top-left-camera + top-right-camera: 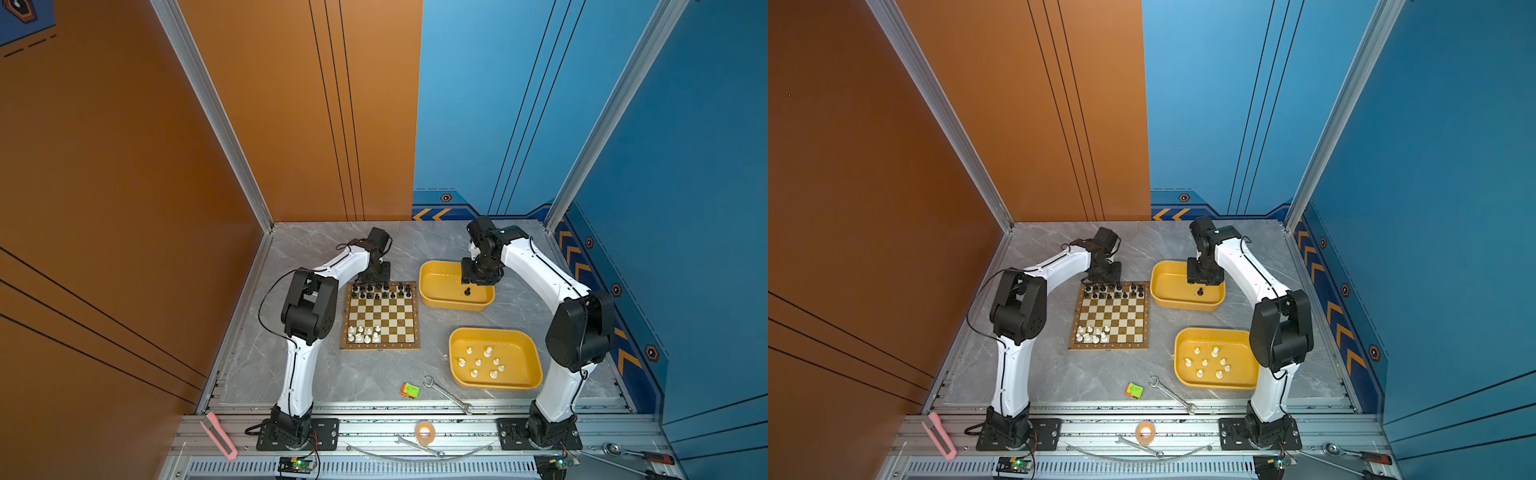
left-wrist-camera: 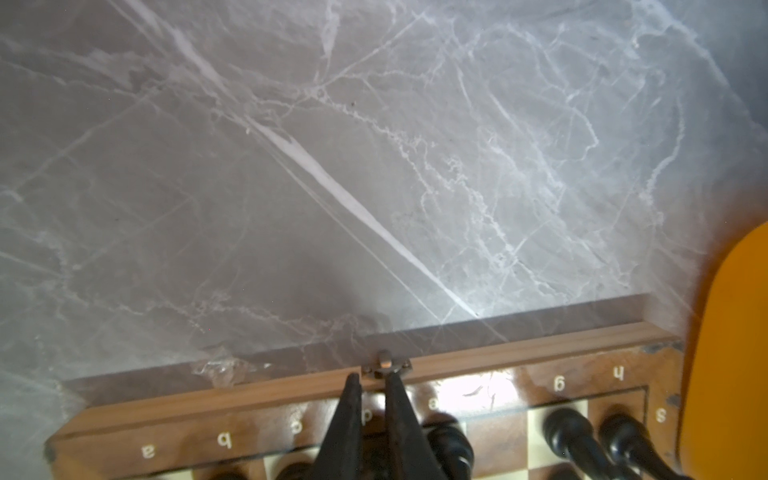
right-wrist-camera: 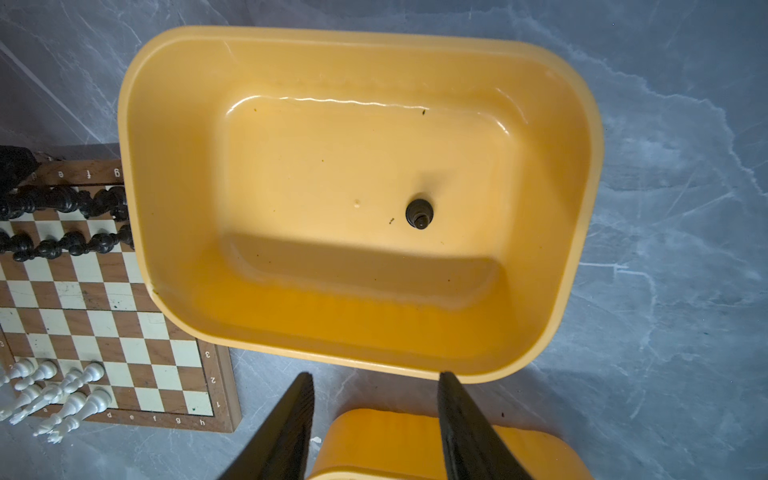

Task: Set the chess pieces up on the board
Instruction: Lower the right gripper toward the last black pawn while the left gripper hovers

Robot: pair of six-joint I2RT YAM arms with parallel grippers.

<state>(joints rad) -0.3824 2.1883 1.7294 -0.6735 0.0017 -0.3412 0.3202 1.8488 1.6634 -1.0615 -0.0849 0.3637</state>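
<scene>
Over the far tray (image 3: 174,124), the right gripper (image 3: 377,374) hangs with its jaws about half apart and nothing between them. One black piece (image 3: 419,212) stands alone on the tray floor. It is upright, its long axis vertical, so the wrist camera sees it almost end-on. It lies ahead of the fingertips and below them, a little off the gap's centre line toward one finger. In both top views it shows just on the near side of the gripper's body. The right arm is plainly the nearer. The left gripper (image 2: 370,376) is at the far edge of the board (image 1: 382,320), jaws all but together — whether they pinch a piece I cannot tell. As I judge it, the pick needs a short advance, a slight sideways correction, then a straight descent astride the piece.
</scene>
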